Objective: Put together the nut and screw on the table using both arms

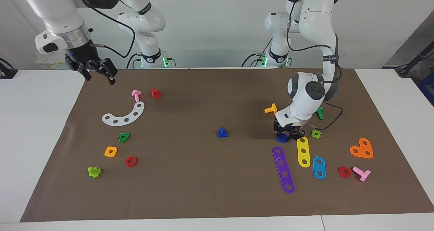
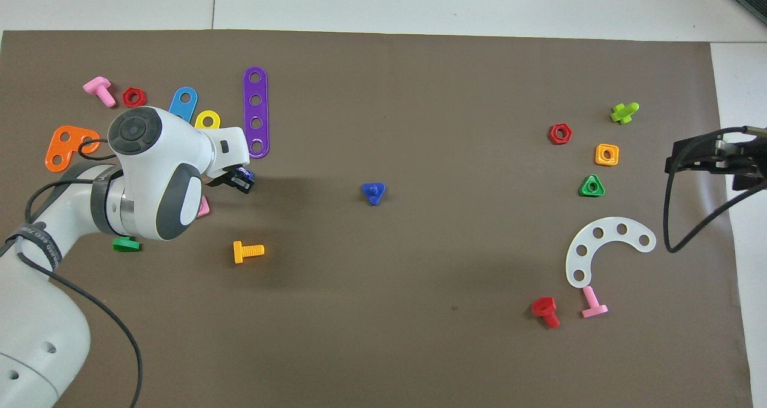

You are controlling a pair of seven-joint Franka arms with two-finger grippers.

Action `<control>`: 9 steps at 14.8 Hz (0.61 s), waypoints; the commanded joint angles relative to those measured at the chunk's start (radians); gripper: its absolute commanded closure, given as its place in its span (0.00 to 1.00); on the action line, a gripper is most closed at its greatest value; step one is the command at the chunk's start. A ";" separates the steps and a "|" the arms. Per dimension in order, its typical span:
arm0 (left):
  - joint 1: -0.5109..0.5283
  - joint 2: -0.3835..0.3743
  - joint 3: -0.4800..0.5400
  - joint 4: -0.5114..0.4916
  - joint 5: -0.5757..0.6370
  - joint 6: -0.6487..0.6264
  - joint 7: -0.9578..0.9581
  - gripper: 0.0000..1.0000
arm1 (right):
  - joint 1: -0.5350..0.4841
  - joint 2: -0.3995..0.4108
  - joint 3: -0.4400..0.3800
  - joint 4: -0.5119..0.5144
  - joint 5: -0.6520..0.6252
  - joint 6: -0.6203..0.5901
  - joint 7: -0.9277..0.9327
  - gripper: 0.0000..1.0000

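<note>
The right claw (image 1: 99,71) hangs above the mat's edge at the right arm's end of the counter (image 1: 40,129), waiting; its fingers look parted with nothing between them. Below it on the mat lie one pink screw, one red screw (image 1: 156,93), one white curved strip, one green triangular nut (image 1: 123,137), one orange square nut (image 1: 111,151), one red hex nut and one lime cross-shaped piece.

Alone near the mat's middle stands the screw (image 1: 222,132), head flat down and shaft pointing up, well apart from both claws. It seems somewhat closer to the left claw.

The left claw (image 1: 287,135) is down at the mat with the nut (image 1: 281,138) at its fingertips, touching or nearly so. Whether the fingers have closed on it, I cannot tell. From this claw the screw lies toward the right arm's end.

Around it sit three straight strips (purple, yellow, blue), one orange screw, one dark green piece, one lime piece, one orange heart plate, one red hex nut and one pink screw.
</note>
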 commanded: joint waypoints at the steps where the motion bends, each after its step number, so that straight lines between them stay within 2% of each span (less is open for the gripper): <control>1: -0.005 -0.025 0.010 -0.030 -0.014 0.024 0.022 0.67 | -0.002 -0.007 0.006 -0.014 0.013 0.020 0.011 0.00; 3: -0.008 -0.019 0.010 -0.007 -0.016 0.013 -0.002 0.72 | -0.003 -0.007 0.006 -0.014 0.013 0.013 0.011 0.00; 9: -0.059 -0.007 0.010 0.136 -0.023 -0.134 -0.356 0.72 | -0.003 -0.007 0.006 -0.014 0.013 0.013 0.011 0.00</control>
